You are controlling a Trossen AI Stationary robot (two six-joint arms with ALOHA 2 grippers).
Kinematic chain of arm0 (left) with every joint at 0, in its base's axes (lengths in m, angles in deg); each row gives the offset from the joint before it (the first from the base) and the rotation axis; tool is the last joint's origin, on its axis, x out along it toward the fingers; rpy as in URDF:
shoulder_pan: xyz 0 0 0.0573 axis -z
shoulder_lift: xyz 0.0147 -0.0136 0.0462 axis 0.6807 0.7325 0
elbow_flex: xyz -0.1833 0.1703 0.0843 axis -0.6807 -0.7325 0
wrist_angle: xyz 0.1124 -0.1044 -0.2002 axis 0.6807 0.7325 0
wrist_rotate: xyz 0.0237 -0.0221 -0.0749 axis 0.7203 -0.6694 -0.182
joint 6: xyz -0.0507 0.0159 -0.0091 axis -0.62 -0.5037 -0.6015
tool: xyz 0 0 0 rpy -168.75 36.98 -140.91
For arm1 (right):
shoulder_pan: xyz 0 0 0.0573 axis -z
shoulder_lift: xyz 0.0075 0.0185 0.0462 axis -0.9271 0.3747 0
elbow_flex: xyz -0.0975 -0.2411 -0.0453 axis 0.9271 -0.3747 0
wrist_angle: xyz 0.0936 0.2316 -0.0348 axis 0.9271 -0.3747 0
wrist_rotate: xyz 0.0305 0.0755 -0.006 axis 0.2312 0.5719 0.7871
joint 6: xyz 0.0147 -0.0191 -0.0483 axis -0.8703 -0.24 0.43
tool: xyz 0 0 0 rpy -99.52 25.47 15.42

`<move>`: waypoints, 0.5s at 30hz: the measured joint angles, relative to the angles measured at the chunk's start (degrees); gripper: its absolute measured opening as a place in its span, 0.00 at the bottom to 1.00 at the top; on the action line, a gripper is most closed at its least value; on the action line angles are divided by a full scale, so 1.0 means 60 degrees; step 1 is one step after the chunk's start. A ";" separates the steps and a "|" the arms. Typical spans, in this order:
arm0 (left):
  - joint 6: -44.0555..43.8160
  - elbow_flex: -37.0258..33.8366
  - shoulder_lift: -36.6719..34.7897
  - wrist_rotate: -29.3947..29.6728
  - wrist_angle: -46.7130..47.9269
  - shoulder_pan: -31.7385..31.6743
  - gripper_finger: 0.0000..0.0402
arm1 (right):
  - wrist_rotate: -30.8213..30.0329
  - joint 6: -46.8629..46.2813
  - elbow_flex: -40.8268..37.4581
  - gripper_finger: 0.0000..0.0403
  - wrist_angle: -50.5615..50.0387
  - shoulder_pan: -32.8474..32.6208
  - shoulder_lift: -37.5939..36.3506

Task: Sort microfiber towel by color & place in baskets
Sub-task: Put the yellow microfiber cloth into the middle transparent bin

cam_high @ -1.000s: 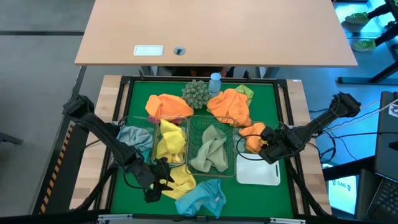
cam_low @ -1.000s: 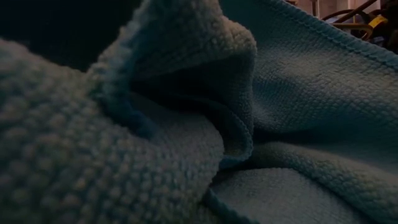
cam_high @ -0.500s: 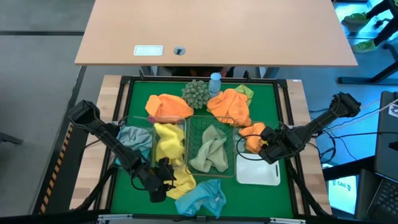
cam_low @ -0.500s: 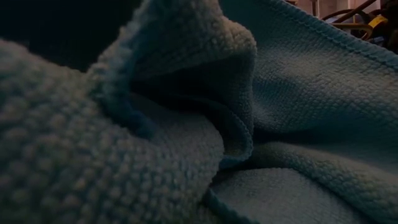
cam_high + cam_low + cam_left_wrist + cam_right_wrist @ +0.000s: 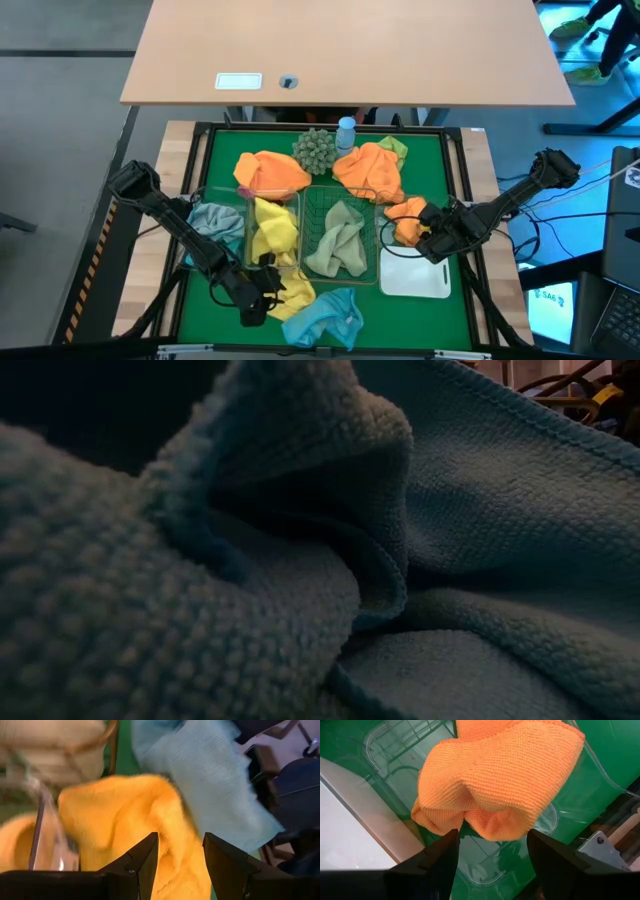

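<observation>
My left gripper (image 5: 268,287) is open, low over a yellow towel (image 5: 292,291) that spills from the near end of a clear bin (image 5: 272,232) onto the green mat. In the left wrist view the yellow towel (image 5: 125,815) fills the gap between the fingers. My right gripper (image 5: 424,238) is open beside an orange towel (image 5: 404,219) lying in the right clear bin (image 5: 490,870); its fingers stand just short of the orange towel (image 5: 500,780). A light blue towel (image 5: 325,318) lies at the near edge and fills the low view (image 5: 320,560). My left gripper comes at the yellow towel's near part (image 5: 182,865) slanting down, with the cloth rising between its two open fingers. Whether the fingers touch the cloth, I cannot tell.
A grey-blue towel lies just left of the left clear bin. The wire-mesh basket (image 5: 340,240) holds a beige towel, and the white board (image 5: 415,276) sits near the right gripper. Orange towels (image 5: 270,170) (image 5: 368,170), a green towel (image 5: 395,148), a spiky ball (image 5: 315,150) and a blue bottle (image 5: 346,130) lie along the far side.
My left gripper has moved down a little, onto the near part of the yellow towel, and is still moving. The right arm has kept still.
</observation>
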 joint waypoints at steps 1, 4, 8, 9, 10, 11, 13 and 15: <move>0.0188 0.0107 -0.0001 0.0000 0.0003 0.0000 0.38 | 0.0000 0.0000 0.0000 0.58 -0.0002 0.0000 0.0000; 0.0724 0.0462 -0.0007 0.0003 0.0156 0.0007 0.38 | 0.0000 0.0000 0.0000 0.58 -0.0002 0.0000 0.0000; 0.1159 0.1032 -0.0013 0.0046 0.0844 0.0033 0.38 | 0.0000 0.0000 0.0000 0.58 0.0001 0.0000 0.0000; 0.1165 0.1174 -0.0015 0.0085 0.1048 0.0060 0.38 | 0.0000 0.0000 0.0000 0.58 0.0002 0.0000 0.0000; 0.1165 0.1287 -0.0018 0.0135 0.1236 0.0097 0.38 | 0.0000 0.0000 0.0000 0.58 0.0002 -0.0003 0.0000; 0.1165 0.1363 -0.0019 0.0206 0.1391 0.0152 0.38 | 0.0000 0.0000 -0.0002 0.58 0.0002 0.0000 0.0000; 0.1158 0.1419 -0.0022 0.0487 0.1635 0.0300 0.38 | 0.0000 0.0000 0.0000 0.58 0.0002 -0.0002 0.0000; 0.1122 0.1420 -0.0022 0.0847 0.1760 0.0484 0.38 | 0.0000 0.0000 -0.0001 0.58 0.0002 -0.0001 0.0000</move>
